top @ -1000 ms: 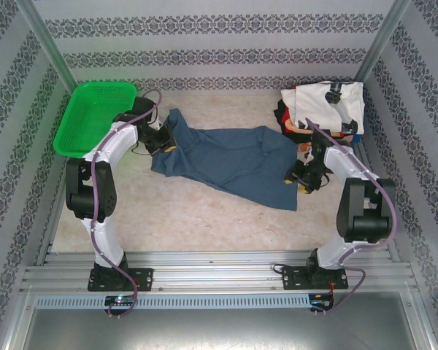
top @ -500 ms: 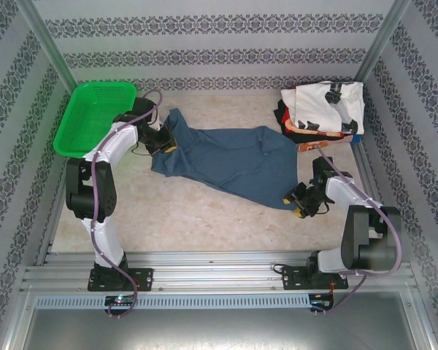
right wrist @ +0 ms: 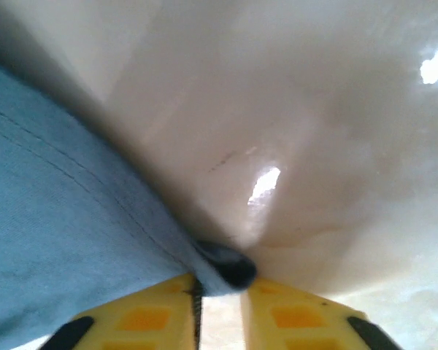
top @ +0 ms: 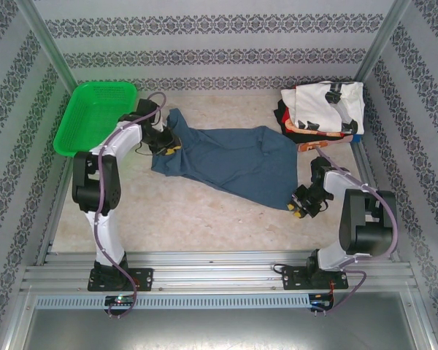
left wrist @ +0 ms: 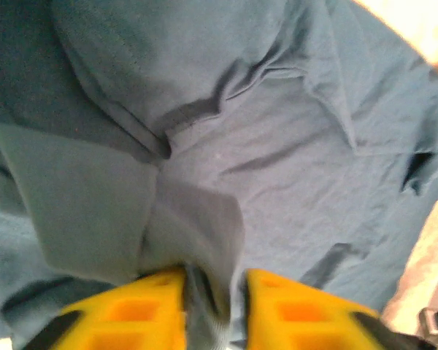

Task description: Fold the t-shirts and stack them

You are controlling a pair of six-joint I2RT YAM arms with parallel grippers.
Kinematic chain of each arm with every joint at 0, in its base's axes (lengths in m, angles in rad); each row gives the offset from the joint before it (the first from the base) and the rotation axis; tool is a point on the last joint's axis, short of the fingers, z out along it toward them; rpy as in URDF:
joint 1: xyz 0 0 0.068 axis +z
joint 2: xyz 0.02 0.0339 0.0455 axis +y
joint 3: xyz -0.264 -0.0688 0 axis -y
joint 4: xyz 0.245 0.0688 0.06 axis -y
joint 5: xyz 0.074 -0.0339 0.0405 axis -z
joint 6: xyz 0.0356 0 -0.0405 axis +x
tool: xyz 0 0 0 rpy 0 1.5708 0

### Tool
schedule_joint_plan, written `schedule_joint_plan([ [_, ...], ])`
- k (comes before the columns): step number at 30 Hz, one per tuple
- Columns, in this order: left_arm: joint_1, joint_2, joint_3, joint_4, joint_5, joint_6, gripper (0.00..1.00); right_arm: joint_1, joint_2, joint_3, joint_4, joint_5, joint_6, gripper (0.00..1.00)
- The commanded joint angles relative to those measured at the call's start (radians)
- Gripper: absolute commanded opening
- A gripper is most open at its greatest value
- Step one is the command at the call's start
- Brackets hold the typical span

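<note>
A slate-blue t-shirt [top: 233, 164] lies spread and rumpled across the middle of the table. My left gripper [top: 168, 146] sits at its far left end. In the left wrist view its yellow jaws [left wrist: 215, 281] stand apart, with a loose fold of the shirt [left wrist: 197, 219] between them. My right gripper [top: 296, 206] is at the shirt's near right corner. In the right wrist view the jaws [right wrist: 220, 284] are nearly together, pinching the rolled hem corner [right wrist: 226, 266]. More t-shirts, white on top with print, over black and red, are piled [top: 321, 109] at the back right.
A green mesh basket [top: 95, 117] stands tilted at the back left, just beyond the left arm. Patterned walls and metal posts enclose the table. Bare tabletop [top: 204, 219] lies in front of the shirt.
My right gripper moved down to the shirt's near right corner and closed on the hem. The left gripper's jaws parted, and its arm shifted slightly.
</note>
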Motion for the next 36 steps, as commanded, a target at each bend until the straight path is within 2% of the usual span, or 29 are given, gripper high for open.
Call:
schedule_joint_plan([
  [1,0.0,0.015,0.028,0.07,0.045,-0.022,0.48,-0.002,0.046,0.03,0.092,0.056,-0.023,0.15],
  [5,0.007,-0.028,0.036,0.084,-0.001,-0.028,0.61,-0.002,0.054,0.057,0.08,0.066,-0.04,0.02],
  [9,0.022,-0.124,0.0,0.001,-0.088,0.017,0.69,-0.002,0.066,0.074,0.069,0.062,-0.062,0.0],
  [13,0.014,-0.204,-0.085,-0.045,-0.1,0.069,0.73,-0.003,0.077,0.08,0.064,0.056,-0.081,0.0],
  [18,-0.044,-0.22,-0.11,-0.108,-0.15,0.097,0.72,-0.006,0.093,0.095,0.068,0.037,-0.092,0.0],
  [26,-0.079,-0.183,-0.222,0.16,-0.031,-0.14,0.6,-0.005,0.102,0.106,0.067,0.028,-0.112,0.0],
  [36,-0.123,-0.096,-0.254,0.32,-0.005,-0.271,0.53,-0.005,0.098,0.094,0.075,0.022,-0.122,0.0],
])
